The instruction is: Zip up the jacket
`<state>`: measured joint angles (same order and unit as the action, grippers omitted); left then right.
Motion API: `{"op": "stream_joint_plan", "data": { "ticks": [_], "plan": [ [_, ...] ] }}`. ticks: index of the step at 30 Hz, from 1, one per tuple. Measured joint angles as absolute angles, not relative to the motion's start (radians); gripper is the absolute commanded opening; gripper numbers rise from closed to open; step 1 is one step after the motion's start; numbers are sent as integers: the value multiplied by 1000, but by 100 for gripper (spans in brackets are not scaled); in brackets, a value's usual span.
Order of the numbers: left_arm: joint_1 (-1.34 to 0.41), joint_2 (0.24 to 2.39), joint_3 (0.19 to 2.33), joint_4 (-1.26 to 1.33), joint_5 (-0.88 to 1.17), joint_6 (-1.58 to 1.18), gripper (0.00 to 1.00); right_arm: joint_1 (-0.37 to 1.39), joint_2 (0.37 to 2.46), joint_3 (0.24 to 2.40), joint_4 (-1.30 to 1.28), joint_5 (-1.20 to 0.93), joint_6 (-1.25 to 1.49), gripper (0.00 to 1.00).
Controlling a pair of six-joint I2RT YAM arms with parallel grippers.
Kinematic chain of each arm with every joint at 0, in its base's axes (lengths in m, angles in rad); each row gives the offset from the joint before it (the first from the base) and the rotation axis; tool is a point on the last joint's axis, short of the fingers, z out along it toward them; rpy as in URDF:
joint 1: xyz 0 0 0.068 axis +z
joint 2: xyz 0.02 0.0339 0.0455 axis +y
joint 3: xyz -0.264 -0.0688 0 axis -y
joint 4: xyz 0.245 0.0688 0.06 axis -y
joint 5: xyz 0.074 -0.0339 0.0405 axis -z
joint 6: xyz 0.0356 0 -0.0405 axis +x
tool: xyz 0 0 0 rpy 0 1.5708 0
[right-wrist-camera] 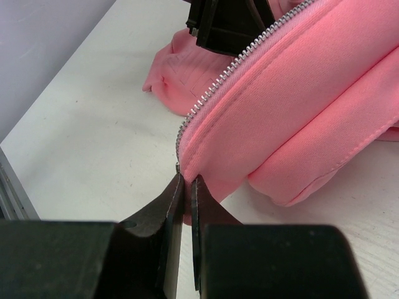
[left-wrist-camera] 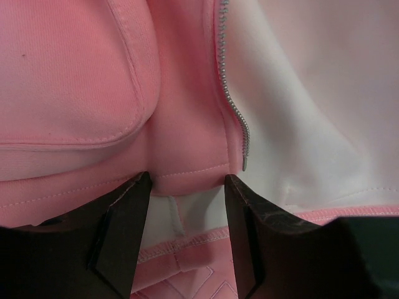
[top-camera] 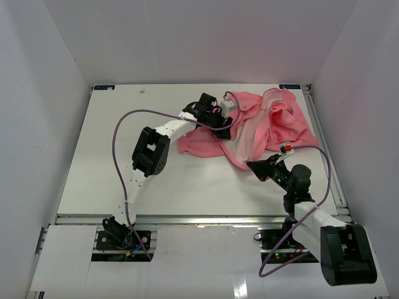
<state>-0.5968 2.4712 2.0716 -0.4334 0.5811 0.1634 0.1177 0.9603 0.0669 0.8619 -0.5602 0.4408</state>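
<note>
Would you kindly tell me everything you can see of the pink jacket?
The jacket is soft salmon-pink fabric with paler lining, lying crumpled and unzipped at the far right of the table. Silver zipper teeth edge its open front. The right gripper pinches the zipper's bottom corner; the open left gripper straddles a hem.

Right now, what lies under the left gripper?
The soft salmon-pink fabric jacket: its hem, pale lining and metal zipper end lie below the left gripper. The jacket hides the table there.

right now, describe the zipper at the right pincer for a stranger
On the white table, the salmon-pink jacket lies far right. Its nearest corner sits in the right pincer; the zipper climbs that edge, silver teeth against plain stitched hems.
</note>
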Motion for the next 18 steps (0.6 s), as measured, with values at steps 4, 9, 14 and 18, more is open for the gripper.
{"op": "stream_joint_plan", "data": {
  "ticks": [4,9,14,18],
  "plan": [
    [-594,2473,2088,-436,576,174,63,118,949,67,861,-560,440,8],
    [-596,2473,2087,-423,564,173,64,118,943,67,860,-560,440,8],
    [-604,2473,2077,-406,556,176,64,118,945,67,859,-560,440,8],
    [-610,2473,2069,-383,536,175,65,118,954,67,860,-560,440,8]
  ]
}}
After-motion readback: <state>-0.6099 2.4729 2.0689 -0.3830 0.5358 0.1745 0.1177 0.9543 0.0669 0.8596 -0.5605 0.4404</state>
